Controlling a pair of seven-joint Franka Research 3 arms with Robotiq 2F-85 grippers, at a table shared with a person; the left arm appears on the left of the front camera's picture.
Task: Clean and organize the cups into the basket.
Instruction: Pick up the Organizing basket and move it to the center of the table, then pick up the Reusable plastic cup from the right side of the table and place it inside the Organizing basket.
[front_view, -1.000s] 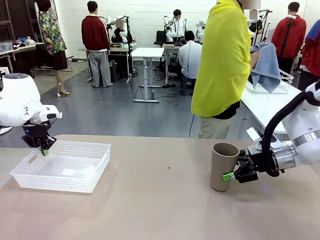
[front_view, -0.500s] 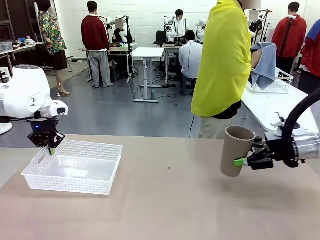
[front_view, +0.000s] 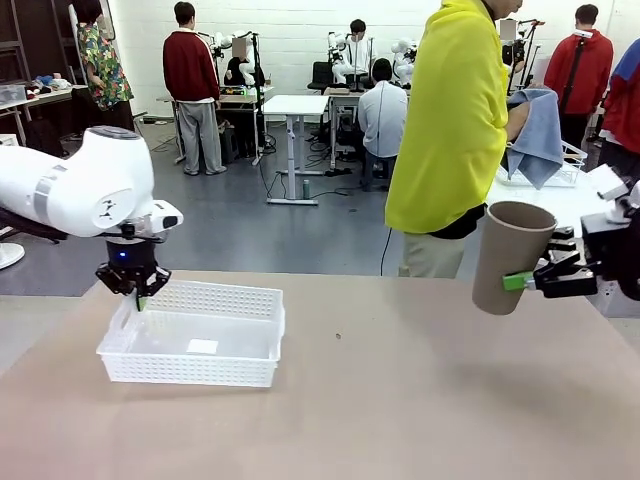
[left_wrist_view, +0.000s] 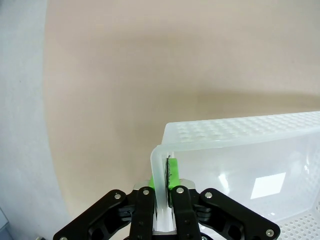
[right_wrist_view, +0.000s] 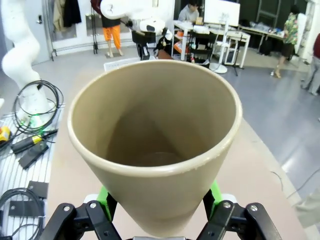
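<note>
Clamping the rim of the basket (front_view: 190, 370), the left gripper (front_view: 138, 297) has its jaws shut tight on the thin white wall at the basket's left short end, close to its far corner; the left wrist view shows one green pad (left_wrist_view: 172, 172) pressed inside the wall and the other finger outside it. The basket rests on the tan table (front_view: 400, 410), with a pale square patch showing on its floor. Well to the right of the basket, and higher than its rim, a tan-brown cup (front_view: 512, 255) hangs in the air clear of the tabletop, mouth up and leaning a little. The right gripper (front_view: 515, 282) grips this cup across its lower half, jaws spread wide around the body, a green pad on either side of it. The right wrist view looks straight into the cup's open mouth. Beyond the table, farther back than the basket and right of it, a person in a yellow top (front_view: 450, 120) stands holding a blue-grey cloth (front_view: 540, 135).
</note>
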